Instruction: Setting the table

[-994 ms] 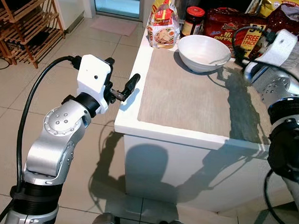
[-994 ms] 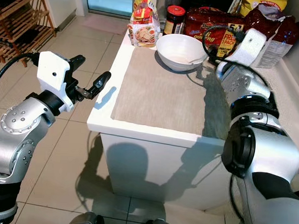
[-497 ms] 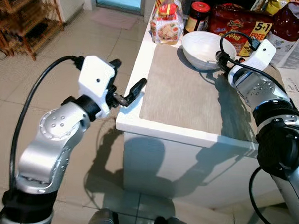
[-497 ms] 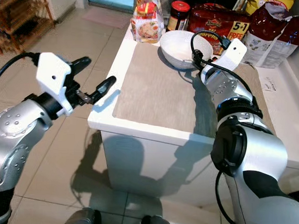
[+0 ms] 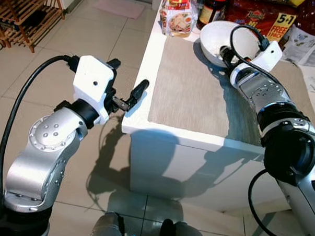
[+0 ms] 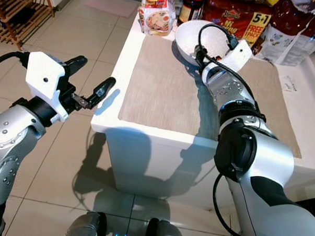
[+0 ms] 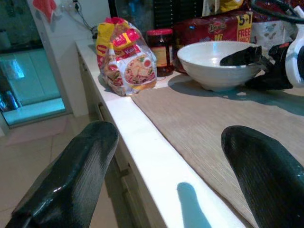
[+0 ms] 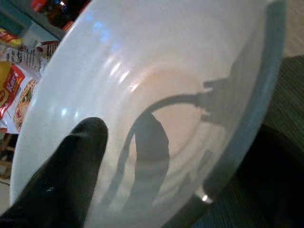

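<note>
The white bowl (image 5: 224, 41) stands at the far end of the beige placemat (image 5: 200, 94), at about 1 o'clock from the robot, on the white counter (image 6: 120, 128). The right gripper (image 7: 250, 56) is at the bowl's near rim. In the right wrist view one black finger (image 8: 66, 166) lies inside the bowl against its inner wall, while the other appears to sit outside, below the rim, so the jaws straddle the wall. They are parted; whether they press the rim cannot be told. The bowl is round, with no long axis; the grasp turns on the rim alone. The right arm is much the nearer. The left gripper (image 5: 128, 99) hovers with jaws apart just off the counter's left edge, at about 10 o'clock, well apart from the bowl.

The bowl's interior looks empty. Beyond it, at 12 o'clock, stand a noodle packet (image 5: 176, 17), a dark jar (image 6: 192, 8) and red snack bags (image 6: 240, 25).

Judgement: the step in hand is closing on the rim, so that the bowl can be drawn toward the mat's near end.
</note>
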Controlling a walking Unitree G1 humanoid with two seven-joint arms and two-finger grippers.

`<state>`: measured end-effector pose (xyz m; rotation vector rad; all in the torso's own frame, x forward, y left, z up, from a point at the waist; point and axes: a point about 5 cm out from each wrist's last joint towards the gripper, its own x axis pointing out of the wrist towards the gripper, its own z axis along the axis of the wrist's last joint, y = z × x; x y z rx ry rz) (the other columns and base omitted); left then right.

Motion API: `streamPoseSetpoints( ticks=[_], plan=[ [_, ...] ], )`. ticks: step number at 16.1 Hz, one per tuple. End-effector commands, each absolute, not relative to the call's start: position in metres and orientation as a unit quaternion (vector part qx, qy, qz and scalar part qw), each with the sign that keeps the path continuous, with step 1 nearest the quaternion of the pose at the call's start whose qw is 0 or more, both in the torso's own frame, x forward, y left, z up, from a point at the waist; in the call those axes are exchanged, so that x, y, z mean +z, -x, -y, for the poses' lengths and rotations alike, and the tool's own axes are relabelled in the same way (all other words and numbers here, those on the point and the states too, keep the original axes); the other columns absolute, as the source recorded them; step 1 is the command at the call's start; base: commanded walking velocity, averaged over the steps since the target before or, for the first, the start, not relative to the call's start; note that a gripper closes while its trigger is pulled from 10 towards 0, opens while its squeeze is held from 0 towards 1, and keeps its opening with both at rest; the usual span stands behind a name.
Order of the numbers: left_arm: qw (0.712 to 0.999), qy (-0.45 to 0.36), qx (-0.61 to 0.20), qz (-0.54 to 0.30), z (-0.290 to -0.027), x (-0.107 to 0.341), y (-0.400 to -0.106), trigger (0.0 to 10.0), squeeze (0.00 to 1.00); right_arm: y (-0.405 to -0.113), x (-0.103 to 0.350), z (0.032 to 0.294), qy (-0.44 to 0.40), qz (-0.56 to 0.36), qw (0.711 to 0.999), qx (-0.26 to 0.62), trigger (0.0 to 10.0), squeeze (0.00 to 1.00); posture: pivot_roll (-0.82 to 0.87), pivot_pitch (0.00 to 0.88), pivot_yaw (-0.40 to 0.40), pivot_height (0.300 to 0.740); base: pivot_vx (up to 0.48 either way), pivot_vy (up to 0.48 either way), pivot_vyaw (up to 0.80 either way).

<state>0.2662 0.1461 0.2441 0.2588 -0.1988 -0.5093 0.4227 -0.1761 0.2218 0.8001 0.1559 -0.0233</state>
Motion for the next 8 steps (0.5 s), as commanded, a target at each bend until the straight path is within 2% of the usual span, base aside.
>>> streamPoseSetpoints(
  ticks=[1, 2, 8],
  plan=[
    [0.952, -0.132, -0.261, 0.094, -0.1436, 0.2434, -0.2625, 10.0, 0.0, -0.4221, 0.2186, 0.1758, -0.397, -0.088, 0.913, -0.015, 0.5, 0.0, 0.25, 0.214, -0.106, 0.74, 0.0, 0.0, 0.0],
    [0.951, -0.133, -0.263, 0.091, -0.1435, 0.2424, -0.2621, 10.0, 0.0, -0.4219, 0.218, 0.1752, -0.406, -0.089, 0.909, -0.013, 0.0, 0.0, 0.24, 0.211, -0.112, 0.74, 0.0, 0.0, 0.0],
    [0.949, -0.137, -0.273, 0.083, -0.1421, 0.24, -0.2608, 10.0, 0.0, -0.4215, 0.2138, 0.1719, -0.41, -0.095, 0.907, -0.017, 0.0, 0.0, 0.23, 0.207, -0.101, 0.74, 0.0, 0.0, 0.0]
  ],
)
